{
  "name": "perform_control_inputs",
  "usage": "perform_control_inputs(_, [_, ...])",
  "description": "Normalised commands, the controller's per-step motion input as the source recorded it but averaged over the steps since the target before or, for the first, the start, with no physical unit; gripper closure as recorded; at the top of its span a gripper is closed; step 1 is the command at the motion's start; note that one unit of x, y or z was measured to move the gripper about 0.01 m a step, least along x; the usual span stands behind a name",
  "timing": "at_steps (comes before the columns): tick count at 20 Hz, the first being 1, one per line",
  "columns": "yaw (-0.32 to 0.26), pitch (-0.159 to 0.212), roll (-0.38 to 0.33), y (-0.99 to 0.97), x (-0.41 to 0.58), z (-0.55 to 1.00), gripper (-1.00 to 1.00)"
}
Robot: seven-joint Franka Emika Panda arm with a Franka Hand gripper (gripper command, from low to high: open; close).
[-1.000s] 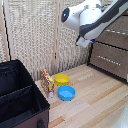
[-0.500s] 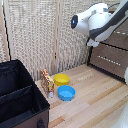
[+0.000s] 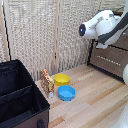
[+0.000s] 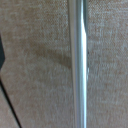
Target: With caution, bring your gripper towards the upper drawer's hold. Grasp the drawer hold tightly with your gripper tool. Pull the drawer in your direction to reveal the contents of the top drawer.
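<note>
1. The fingers cannot be made out clearly. In the wrist view only a dark sliver point(image 4: 2, 54) shows at one edge, possibly part of a finger, so I cannot tell whether they are spread or pressed together.
2. The wrist view is filled by a thin silver metal bar handle point(image 4: 78, 65), seen very close and blurred, running the length of the picture in front of a mottled brown drawer front point(image 4: 35, 60). The bar throws a soft shadow on the drawer front beside it.
3. In the exterior view, the gripper itself is hidden behind the bulky glossy white robot arm point(image 3: 102, 26), which reaches across the upper part of the scene towards the exterior view's right.
4. The arm ends against a dark brown dresser point(image 3: 112, 57) at the exterior view's right edge. The topmost drawer front lies behind the arm and the handle cannot be seen from here. A lower drawer front point(image 3: 107, 61) shows beneath the arm.
5. A light wooden plank surface point(image 3: 95, 100) spreads below.
6. On it, well apart from the dresser, sit a yellow round bowl point(image 3: 62, 79) and a blue round bowl point(image 3: 66, 92), just beside each other.
7. A small orange patterned giraffe-like toy point(image 3: 47, 81) stands next to the bowls.
8. A black fabric bin point(image 3: 17, 97) fills the exterior view's lower left.
9. Pale woven screen panels point(image 3: 40, 35) form the backdrop.
</note>
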Motion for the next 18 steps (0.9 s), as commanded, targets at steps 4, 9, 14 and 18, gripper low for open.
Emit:
perform_control_inputs(4, [0.009,-0.011,-0.003,-0.15,-0.099,0.0,1.0])
perform_control_inputs(9, [0.0,0.0,0.0,-0.13,-0.002,0.0,1.0])
perform_control_inputs(14, [-0.013,0.0,0.009,-0.02,0.0,0.0,1.0])
perform_control_inputs(18, [-0.027,0.0,0.003,0.1,0.0,0.0,1.0])
